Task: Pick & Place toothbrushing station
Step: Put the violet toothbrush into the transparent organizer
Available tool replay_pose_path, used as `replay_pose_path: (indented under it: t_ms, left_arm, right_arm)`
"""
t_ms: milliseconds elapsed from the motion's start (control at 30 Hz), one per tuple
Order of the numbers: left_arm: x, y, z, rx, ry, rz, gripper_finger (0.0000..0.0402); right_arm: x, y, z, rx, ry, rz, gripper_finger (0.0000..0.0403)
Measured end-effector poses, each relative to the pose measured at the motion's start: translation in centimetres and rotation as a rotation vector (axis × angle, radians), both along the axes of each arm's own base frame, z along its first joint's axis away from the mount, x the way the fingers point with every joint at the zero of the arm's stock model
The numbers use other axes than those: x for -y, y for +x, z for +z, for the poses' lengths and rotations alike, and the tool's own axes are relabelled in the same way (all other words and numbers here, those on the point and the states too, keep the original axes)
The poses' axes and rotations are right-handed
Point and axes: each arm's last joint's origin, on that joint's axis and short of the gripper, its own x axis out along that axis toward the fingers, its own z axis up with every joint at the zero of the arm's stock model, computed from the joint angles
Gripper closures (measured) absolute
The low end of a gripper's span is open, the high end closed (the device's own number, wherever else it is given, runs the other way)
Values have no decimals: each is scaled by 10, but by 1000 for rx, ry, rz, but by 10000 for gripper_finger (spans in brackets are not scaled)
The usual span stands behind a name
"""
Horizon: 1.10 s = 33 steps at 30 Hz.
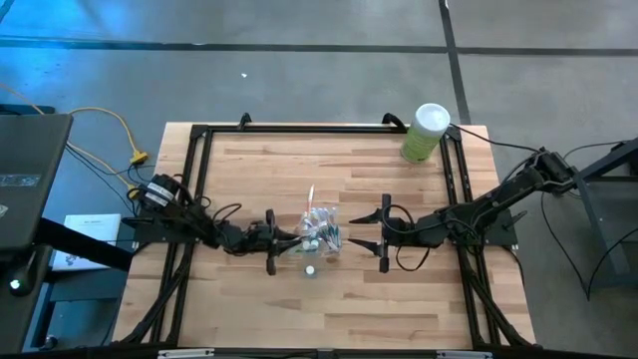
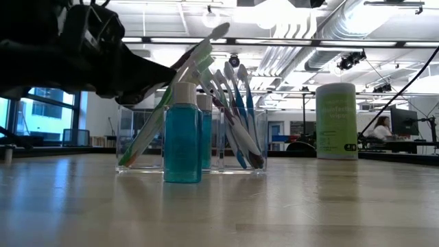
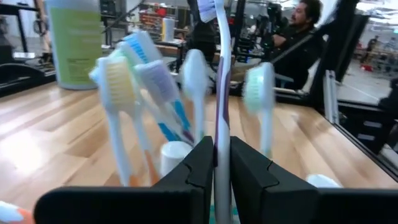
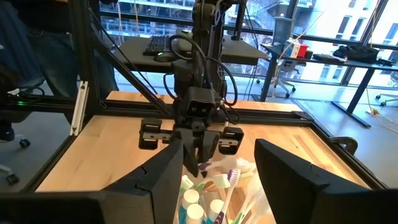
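The clear holder stood near the middle of the table, a little toward the front edge, with both arms reaching in from the two side edges. It was packed with toothbrushes that leaned at angles, their heads fanning above the rim. Two small tubes with white caps and blue contents stood at the holder's front side in the low view; one sat just in front of the holder, and whether it touched the wall could not be told.

The left gripper was over the holder's left side, its fingers pressed close on the thin handle of one upright brush, which rose between them with its head above the others.

The right gripper hovered just beside the holder's right side, its fingers spread apart with nothing between them, the brush heads and caps visible below the gap.

A green canister with a white lid stood near the back right corner, well apart from the holder.

A person sat in the room beyond the table.
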Motion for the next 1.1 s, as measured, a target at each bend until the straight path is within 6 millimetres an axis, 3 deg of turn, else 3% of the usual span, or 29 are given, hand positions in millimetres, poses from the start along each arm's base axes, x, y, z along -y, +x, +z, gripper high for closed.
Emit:
replay_pose_path:
  t_ms: [233, 1100]
  left_arm:
    - [7, -3, 0, -6, 27, -28, 356]
    - [2, -1, -10, -99, -30, -8, 353]
  right_arm:
    - [0, 0, 0, 0, -5, 0, 212]
    - [3, 2, 3, 27, 1, -8, 212]
